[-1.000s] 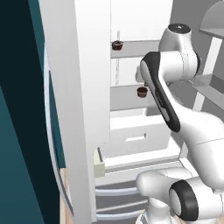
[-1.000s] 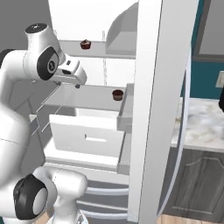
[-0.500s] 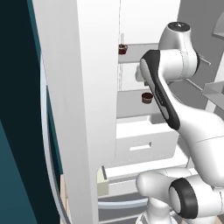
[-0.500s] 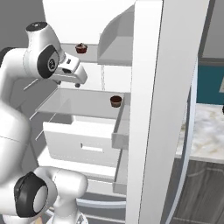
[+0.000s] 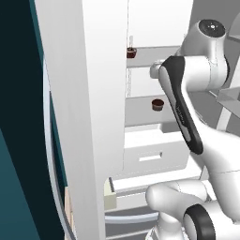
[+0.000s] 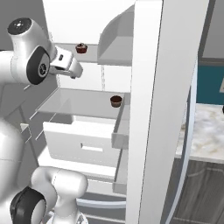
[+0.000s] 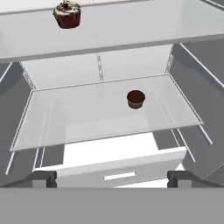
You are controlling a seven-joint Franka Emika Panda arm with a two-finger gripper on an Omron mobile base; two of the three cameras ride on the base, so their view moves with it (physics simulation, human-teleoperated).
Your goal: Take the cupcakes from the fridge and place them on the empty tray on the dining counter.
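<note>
The fridge [image 5: 79, 117] stands open, its white inside facing me. One dark-brown cupcake [image 7: 67, 15] sits on the upper shelf [image 5: 131, 52] [image 6: 81, 48]. A second cupcake [image 7: 136, 99] rests on the glass shelf below [image 5: 158, 104] [image 6: 116, 101]. My gripper [image 7: 112, 177] hangs in front of the shelves, open and holding nothing, some way short of both cupcakes; its hand [image 6: 66, 64] sits at about upper-shelf height. A strip of the marble dining counter [image 6: 205, 131] shows past the right door. The tray is out of view.
A white drawer [image 7: 118, 168] stands pulled out under the glass shelf. The right fridge door [image 6: 162, 109] and the left door [image 5: 70, 140] flank the opening on either side. A door bin [image 6: 114, 41] juts out near the upper shelf.
The whole picture has shifted and the fridge inside looms larger, so the base has driven closer. The gripper stays open and the cupcakes have not moved on their shelves.
</note>
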